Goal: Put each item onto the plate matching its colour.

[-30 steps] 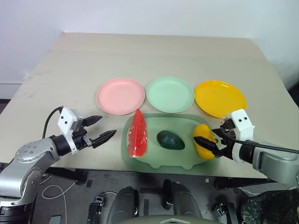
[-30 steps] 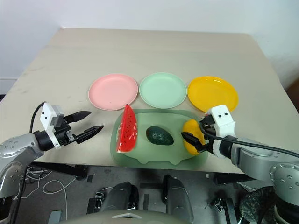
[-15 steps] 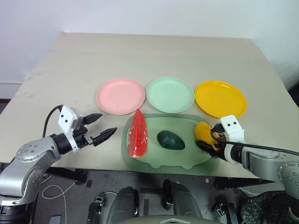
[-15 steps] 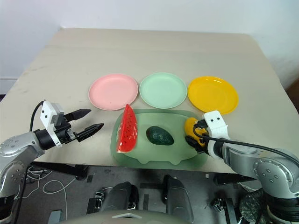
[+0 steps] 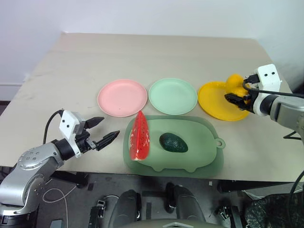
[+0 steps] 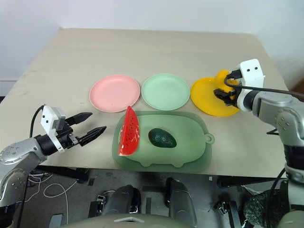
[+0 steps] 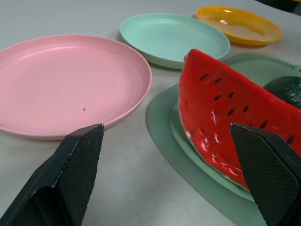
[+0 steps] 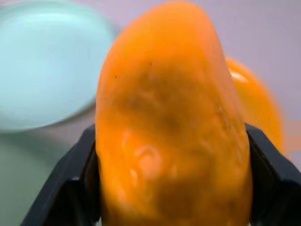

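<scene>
With my right pincer (image 5: 233, 97) clamped on the mango (image 5: 233, 84) above the yellow plate (image 5: 216, 105), delivery is the step in hand; next I should lower and release. Left pincer (image 5: 105, 132) stands apart beside the yellow plate's distant neighbour, the watermelon (image 5: 140, 136).

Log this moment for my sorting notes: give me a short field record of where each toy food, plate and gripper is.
mango: clamped in right gripper, above yellow plate
watermelon: on green tray, left side
avocado: on tray, centre
pink plate: nothing on it
mint plate: nothing on it
left gripper: open, holding nothing, pointing at the watermelon from the left of the tray
</scene>
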Robot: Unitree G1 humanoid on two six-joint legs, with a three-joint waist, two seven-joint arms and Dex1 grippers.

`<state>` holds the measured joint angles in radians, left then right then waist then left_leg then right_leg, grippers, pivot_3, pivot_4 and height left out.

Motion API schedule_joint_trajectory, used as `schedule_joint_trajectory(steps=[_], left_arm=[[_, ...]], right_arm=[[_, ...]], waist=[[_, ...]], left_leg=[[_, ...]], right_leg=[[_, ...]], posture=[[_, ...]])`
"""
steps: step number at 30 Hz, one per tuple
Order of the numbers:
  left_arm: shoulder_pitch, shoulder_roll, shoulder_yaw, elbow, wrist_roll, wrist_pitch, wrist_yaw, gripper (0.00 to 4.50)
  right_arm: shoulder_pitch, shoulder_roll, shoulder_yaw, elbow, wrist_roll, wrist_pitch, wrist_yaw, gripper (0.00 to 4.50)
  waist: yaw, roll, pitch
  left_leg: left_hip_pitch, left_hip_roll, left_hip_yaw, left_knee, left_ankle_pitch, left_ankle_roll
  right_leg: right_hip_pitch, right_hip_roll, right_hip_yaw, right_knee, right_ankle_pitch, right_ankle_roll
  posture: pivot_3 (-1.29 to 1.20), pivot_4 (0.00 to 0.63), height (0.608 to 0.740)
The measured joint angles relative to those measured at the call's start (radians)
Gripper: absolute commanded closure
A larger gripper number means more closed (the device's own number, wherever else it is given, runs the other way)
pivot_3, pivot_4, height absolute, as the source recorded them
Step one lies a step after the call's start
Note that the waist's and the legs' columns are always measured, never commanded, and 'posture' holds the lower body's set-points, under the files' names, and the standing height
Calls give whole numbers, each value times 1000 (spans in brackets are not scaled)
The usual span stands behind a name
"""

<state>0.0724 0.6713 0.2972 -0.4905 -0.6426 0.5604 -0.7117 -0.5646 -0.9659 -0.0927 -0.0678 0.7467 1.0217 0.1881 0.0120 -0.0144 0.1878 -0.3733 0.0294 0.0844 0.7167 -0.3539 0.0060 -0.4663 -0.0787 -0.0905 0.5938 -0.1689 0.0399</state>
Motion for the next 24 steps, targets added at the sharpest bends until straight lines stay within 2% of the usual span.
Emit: schedule_joint_trajectory(steps=[7,12,16,20,24], left_arm=[[2,-8,11,-20,0,-6,31,0],[28,-10,27,-43,0,-8,42,0],[38,-13,35,-58,-1,-8,52,0],[59,-13,44,-80,-7,-4,58,0],[75,-12,56,-82,-17,0,60,0]], right_arm=[[-148,116,183,456,-323,-282,171,1342],[-199,191,222,647,-470,-433,240,1342],[-227,207,225,709,-544,-507,280,21],[-223,200,223,690,-590,-534,310,21],[-149,161,169,542,-615,-588,312,21]], waist=[[-4,0,0],[-6,1,0],[-4,1,0],[-5,1,1],[0,2,1]], left_leg=[[0,0,1,0,0,0],[0,1,1,0,0,0],[0,1,1,0,0,0],[0,1,1,0,0,0],[0,1,1,0,0,0]], right_leg=[[0,1,0,0,2,3],[-1,0,0,1,2,3],[0,0,0,1,2,3],[0,0,0,1,2,3],[0,0,0,1,2,3]], posture=[[0,150,740],[0,150,740],[0,150,740],[0,150,740],[0,150,740]])
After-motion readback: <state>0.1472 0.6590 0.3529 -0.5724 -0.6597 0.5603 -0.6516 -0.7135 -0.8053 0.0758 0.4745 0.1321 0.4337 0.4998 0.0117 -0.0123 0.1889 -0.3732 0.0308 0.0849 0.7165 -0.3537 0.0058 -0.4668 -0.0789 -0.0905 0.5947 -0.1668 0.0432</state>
